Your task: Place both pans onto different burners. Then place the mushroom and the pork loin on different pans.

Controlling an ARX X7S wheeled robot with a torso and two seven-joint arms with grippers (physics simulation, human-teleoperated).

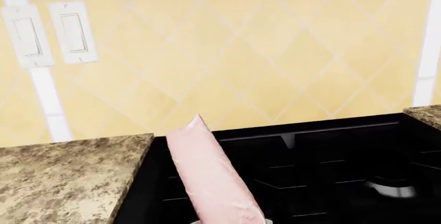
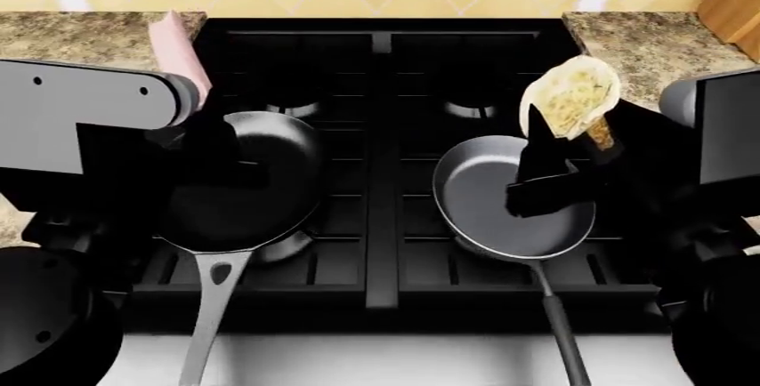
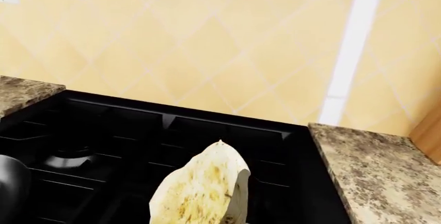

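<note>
On the black stove [image 2: 377,253] we see both pans sitting on front burners. The matte black pan [image 2: 244,186] with its flat silver-grey handle rests on the front left burner [image 2: 285,245], and the glossy dark grey pan [image 2: 505,199] with its thin dark handle rests over the front right one. The rear left burner [image 2: 291,106] and rear right burner [image 2: 469,106] stand bare under their grates.

Our left gripper [image 2: 190,106] is clenched on the pork loin [image 2: 178,52], which it holds in the air at the pan's far left edge, near the left granite counter [image 1: 65,177]; in the left wrist view the pink piece [image 1: 210,175] rises tilted before the tiled wall [image 1: 241,43] with its two light switches [image 1: 48,33].

Our right gripper [image 2: 576,141] grasps the mushroom [image 2: 572,97], raised above the far right rim of the grey pan. The right wrist view shows the mottled cap [image 3: 203,185] over the grates, beside the right counter [image 3: 379,172].
</note>
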